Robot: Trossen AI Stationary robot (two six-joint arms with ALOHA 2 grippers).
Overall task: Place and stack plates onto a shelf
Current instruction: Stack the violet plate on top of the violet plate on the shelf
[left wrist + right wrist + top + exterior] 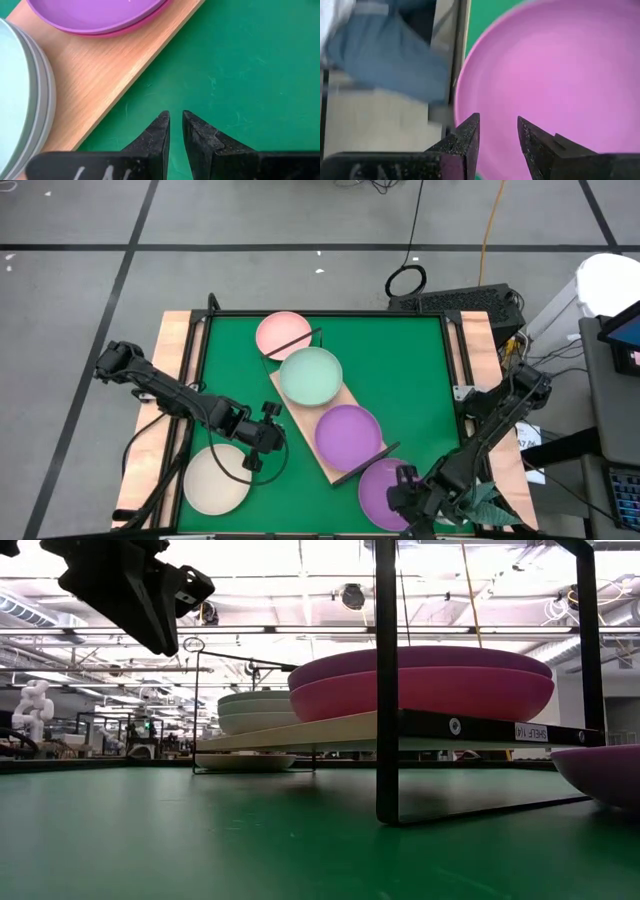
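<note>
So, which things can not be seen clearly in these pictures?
- Purple plate off the shelf: cut by the low view's edge.
- Pink plate: partly under the shelf's wire frame.

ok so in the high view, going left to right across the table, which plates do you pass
beige plate on the mat → salmon pink plate at the shelf's far end → mint green plate on the shelf → purple plate on the shelf → purple plate on the mat under the right gripper
</note>
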